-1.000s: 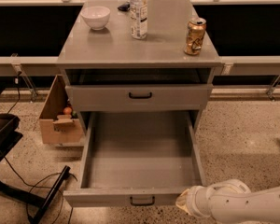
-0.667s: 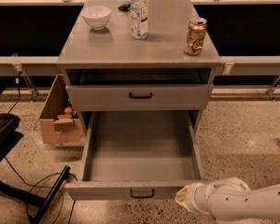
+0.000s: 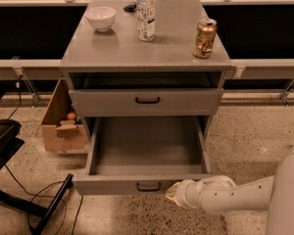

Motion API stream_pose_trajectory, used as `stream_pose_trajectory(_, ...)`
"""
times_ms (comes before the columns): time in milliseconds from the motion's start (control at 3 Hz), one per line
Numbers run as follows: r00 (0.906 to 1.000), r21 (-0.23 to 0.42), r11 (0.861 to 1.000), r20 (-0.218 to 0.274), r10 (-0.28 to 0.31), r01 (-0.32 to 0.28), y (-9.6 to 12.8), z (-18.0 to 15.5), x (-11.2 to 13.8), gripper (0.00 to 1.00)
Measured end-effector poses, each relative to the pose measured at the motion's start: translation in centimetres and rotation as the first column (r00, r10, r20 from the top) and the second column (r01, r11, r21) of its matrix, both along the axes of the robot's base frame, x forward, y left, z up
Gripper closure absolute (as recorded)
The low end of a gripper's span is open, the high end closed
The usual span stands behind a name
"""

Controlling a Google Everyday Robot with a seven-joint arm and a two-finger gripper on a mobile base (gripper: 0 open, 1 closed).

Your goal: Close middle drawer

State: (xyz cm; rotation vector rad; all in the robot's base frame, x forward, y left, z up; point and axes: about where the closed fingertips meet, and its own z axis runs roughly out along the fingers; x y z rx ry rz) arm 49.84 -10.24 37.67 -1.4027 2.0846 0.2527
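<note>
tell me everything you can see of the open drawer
The middle drawer is grey, metal-looking, level and pulled far out, below the closed drawer. Its long shallow tray shows a bare floor; the low front panel carries a small black handle at centre. The gripper sits at that panel, just right of the handle; contact is unclear.

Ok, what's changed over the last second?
The middle drawer has slid partway in toward the cabinet, and the claw has followed it, just right of the front panel's handle. The drawer is still well open. Bowl, bottle, can and cardboard box stayed put.
</note>
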Motion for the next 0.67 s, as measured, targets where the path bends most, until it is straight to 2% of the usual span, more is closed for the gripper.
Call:
stream_pose_trajectory(333, 1.0000, 0.000, 1.000, 0.000, 0.000, 0.000, 0.0, 0.0, 0.0, 1.00)
stream_pose_trajectory(667, 0.9997, 0.007, 1.000, 0.023, -0.009, 0.008, 0.0, -0.7, 1.7, 1.00)
